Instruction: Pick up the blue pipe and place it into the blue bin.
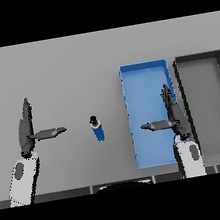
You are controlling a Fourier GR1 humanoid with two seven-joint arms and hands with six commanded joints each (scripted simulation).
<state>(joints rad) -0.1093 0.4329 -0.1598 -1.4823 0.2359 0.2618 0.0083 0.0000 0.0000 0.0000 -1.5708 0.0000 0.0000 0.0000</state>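
One blue pipe (97, 129) between both hands.

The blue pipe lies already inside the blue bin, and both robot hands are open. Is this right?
Not quite. The head view shows the blue pipe on the grey table, left of the blue bin, not inside. Left robot hand and right robot hand are indeed open.

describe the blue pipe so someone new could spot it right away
Start at the blue bin on the grey table. Just left of it, between the two hands, lies the blue pipe: a short blue tube with a black end, the only loose object.
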